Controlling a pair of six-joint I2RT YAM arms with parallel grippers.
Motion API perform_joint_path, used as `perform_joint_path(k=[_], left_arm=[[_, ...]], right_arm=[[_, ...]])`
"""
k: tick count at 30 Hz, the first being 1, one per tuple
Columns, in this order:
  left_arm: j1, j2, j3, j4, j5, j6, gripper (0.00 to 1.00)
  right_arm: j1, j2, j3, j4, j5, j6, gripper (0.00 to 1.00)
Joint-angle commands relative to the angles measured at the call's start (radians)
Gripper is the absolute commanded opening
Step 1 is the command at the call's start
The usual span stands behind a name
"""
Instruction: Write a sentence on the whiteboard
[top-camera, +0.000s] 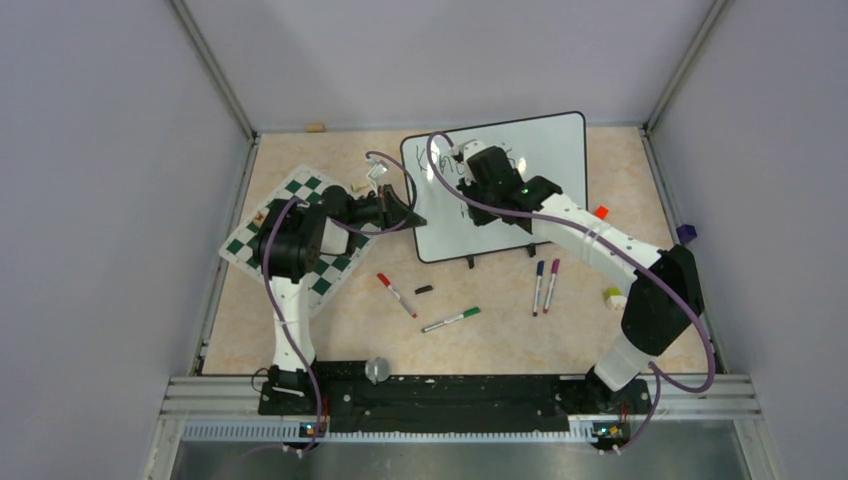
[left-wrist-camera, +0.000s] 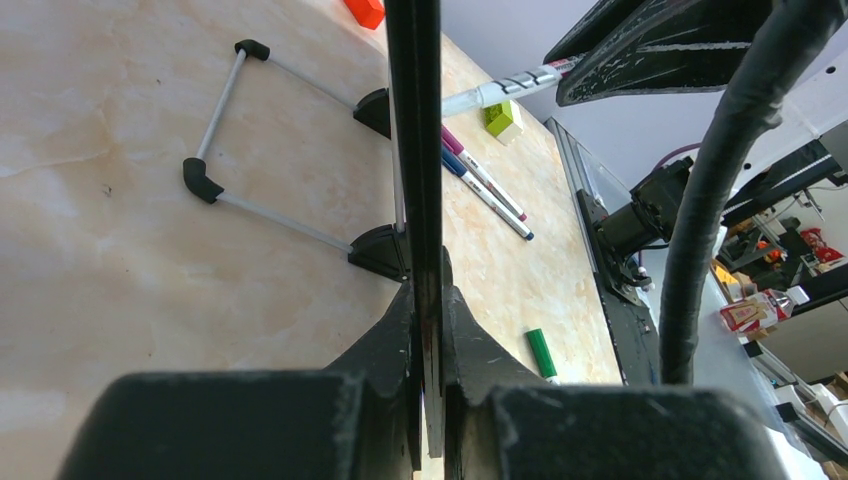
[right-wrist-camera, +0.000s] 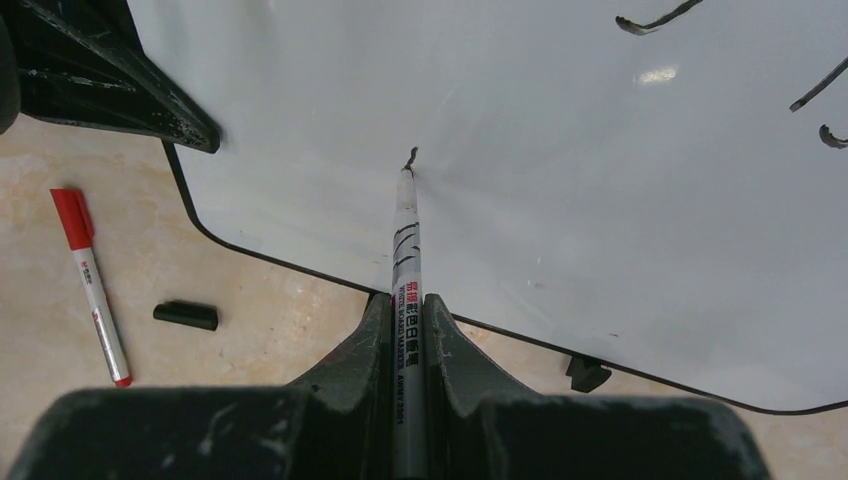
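Whiteboard (top-camera: 545, 150) sits far-centre on the table (top-camera: 330, 320); my left arm reaches forward, left gripper (left-wrist-camera: 430, 300) clamped on its left edge. My right arm stretches across, right gripper (right-wrist-camera: 405, 320) pinching a marker (right-wrist-camera: 404, 240), tip touching the board.

Robotics lab test cell: grey panel walls (top-camera: 100, 200), alu corner posts (top-camera: 215, 65), slotted alu rail (top-camera: 460, 388) at front.

whiteboard (top-camera: 550, 150) right of chess mat (top-camera: 306, 186), markers (top-camera: 449, 320) before it

We see a left arm (top-camera: 288, 312) and right arm (top-camera: 590, 232) of white tubes, bulky black joints, looping purple cables (top-camera: 706, 352).
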Motion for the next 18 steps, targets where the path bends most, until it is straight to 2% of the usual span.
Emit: perform_joint_path(k=[1, 18], left_arm=[[-0.009, -0.017, 0.027, 0.158, 0.021, 0.052, 0.00], [-0.010, -0.021, 0.020, 0.158, 0.025, 0.061, 0.00]], right_arm=[[0.005, 0.024, 0.059, 0.063, 0.064, -0.002, 0.00], [0.001, 0.012, 0.048, 0.046, 0.130, 0.029, 0.00]])
